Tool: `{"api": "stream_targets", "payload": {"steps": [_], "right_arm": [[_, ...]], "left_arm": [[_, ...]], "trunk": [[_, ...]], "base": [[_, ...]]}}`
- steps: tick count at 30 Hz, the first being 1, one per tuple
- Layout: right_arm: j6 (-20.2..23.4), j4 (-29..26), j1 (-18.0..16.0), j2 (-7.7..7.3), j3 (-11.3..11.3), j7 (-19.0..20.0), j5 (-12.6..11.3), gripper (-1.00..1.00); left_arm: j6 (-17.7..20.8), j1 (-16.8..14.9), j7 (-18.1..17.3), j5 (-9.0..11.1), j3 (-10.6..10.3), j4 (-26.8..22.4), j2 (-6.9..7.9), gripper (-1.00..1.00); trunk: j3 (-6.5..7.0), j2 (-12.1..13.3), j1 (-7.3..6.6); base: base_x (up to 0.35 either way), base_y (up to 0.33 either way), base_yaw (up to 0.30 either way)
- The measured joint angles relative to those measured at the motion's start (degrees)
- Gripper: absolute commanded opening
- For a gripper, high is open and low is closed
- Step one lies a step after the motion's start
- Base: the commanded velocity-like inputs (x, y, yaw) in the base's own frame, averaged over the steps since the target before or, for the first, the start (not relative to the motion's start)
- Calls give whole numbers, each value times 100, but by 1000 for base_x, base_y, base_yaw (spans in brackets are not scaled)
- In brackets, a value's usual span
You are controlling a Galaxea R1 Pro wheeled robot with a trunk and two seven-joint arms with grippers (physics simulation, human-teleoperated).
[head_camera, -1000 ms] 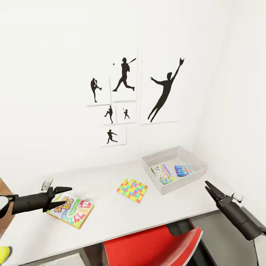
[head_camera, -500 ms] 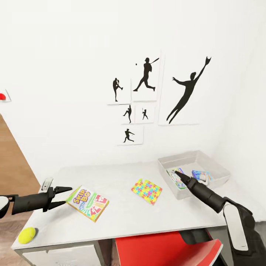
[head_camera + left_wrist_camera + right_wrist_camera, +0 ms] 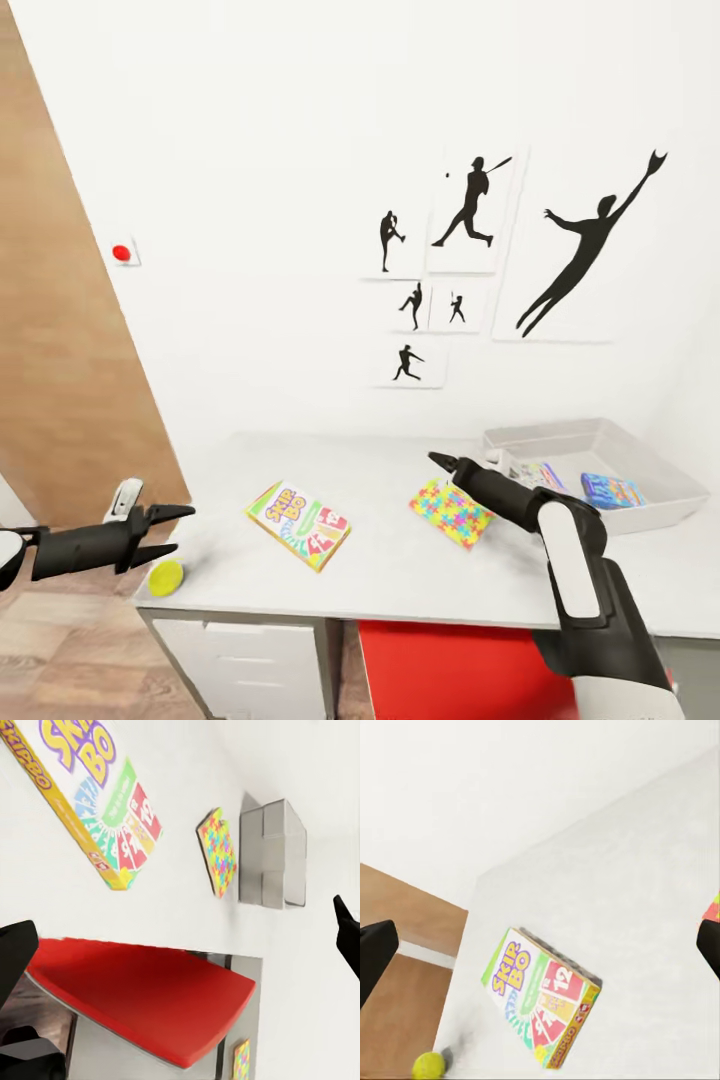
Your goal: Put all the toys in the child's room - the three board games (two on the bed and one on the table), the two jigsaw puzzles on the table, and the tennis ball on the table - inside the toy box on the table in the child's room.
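The desk (image 3: 400,575) is carrying the toy box (image 3: 640,510) holding two board games, a Skip-Bo board game (image 3: 298,525), a jigsaw puzzle (image 3: 452,512) under my open right claw (image 3: 440,461), a tennis ball (image 3: 165,577) beside my released left claw (image 3: 172,530)

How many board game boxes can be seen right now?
3: the Skip-Bo box lies on the table; two more, a white-green one and a blue one, lie inside the toy box. Others may be hidden.
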Motion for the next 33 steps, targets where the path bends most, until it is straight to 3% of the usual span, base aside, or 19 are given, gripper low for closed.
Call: {"api": "stream_targets", "payload": {"steps": [10,17,33], "right_arm": [[-35,139,-3,0,22,-47,58,100],[-58,172,-2,-2,27,-56,83,100],[-67,396,-2,-64,30,-49,93,100]], "left_arm": [[1,-2,0,-1,-1,1,7,100],[-1,-5,1,0,-2,2,6,100],[1,-6,0,-8,-2,4,32,100]], "trunk": [[0,0,-2],[0,-2,-4],[0,0,-2]], "base": [[-78,248,233],[87,245,26],[41,104,1]]}}
